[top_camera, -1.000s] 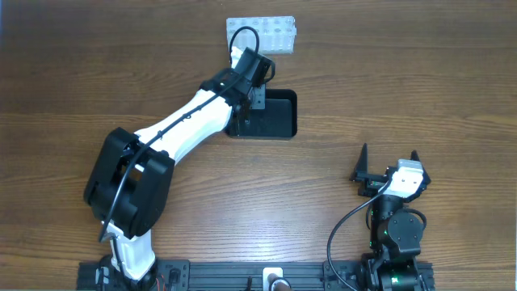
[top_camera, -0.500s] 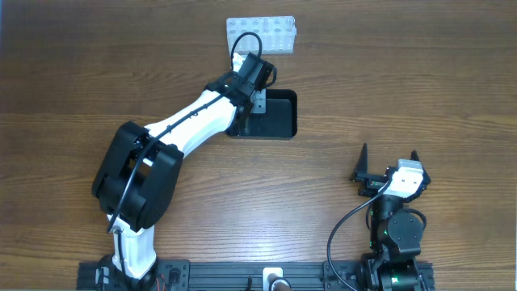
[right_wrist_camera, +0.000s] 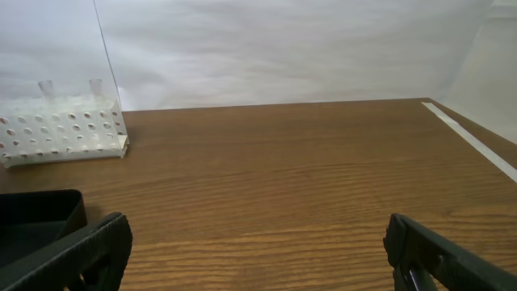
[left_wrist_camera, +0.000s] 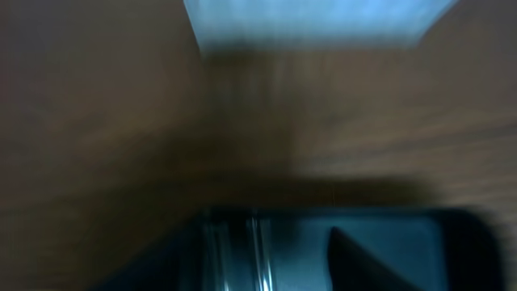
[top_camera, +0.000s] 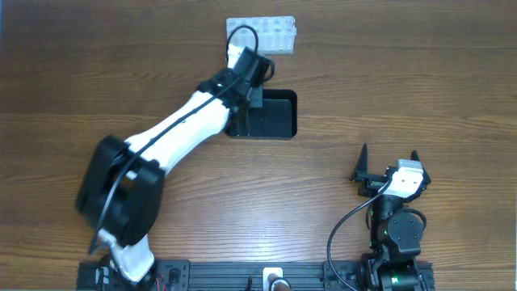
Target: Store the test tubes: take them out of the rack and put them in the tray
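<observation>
The white test tube rack stands at the far edge of the table, and in the right wrist view the rack holds two upright tubes. Just in front of it lies the black tray. My left gripper hovers over the tray's far left corner, between tray and rack, open. In the blurred left wrist view a clear tube lies in the tray, with the rack beyond. My right gripper rests open near its base, holding nothing.
Bare wooden table surrounds the rack and tray. A white wall rises behind the table's far edge. The left arm's white link slants across the left middle of the table.
The left gripper has stayed roughly in place between the tray and the rack, and the left arm's elbow has swung leftward. The right arm has kept still.
</observation>
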Motion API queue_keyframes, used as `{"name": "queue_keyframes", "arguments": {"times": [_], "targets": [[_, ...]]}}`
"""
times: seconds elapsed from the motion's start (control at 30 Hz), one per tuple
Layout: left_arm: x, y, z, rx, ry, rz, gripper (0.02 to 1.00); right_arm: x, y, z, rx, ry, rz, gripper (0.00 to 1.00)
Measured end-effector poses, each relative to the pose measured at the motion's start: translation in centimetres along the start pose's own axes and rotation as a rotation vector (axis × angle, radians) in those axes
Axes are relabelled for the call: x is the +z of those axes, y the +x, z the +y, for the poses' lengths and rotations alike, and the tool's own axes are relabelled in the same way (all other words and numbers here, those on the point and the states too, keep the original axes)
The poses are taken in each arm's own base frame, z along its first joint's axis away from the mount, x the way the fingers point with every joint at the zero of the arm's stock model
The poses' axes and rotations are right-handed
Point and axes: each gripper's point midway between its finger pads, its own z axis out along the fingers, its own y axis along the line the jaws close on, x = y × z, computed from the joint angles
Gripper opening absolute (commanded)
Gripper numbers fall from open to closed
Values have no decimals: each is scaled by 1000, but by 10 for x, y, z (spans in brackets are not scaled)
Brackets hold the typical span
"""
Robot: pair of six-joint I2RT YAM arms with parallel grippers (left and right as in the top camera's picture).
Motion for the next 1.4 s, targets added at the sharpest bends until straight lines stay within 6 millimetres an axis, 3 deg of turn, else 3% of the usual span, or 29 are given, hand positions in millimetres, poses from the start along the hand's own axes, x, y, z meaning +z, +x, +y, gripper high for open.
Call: {"name": "queue_keyframes", "arguments": {"times": [0.13, 0.23, 0.4, 0.63, 0.8, 0.9, 1.1, 1.4], "targets": [[-68, -60, 9, 9, 24, -209, 809, 0, 0, 0, 0, 0, 0, 993], [-122, -91, 29, -15, 38, -343, 893, 0, 0, 0, -1, 0, 0, 993], [-181, -107, 87, -97, 17, -493, 998, 0, 0, 0, 0, 0, 0, 991], [-212, -69, 164, -198, -8, -584, 1000, 0, 0, 0, 0, 0, 0, 991], [-226, -29, 193, -237, -1, -632, 998, 0, 0, 0, -1, 0, 0, 991], [-230, -6, 202, -250, 1, -669, 1000, 0, 0, 0, -1, 0, 0, 991], [-237, 23, 208, -263, 36, -841, 1000, 0, 0, 0, -1, 0, 0, 991], [-224, 67, 212, -246, 81, -981, 998, 0, 0, 0, -1, 0, 0, 993]]}}
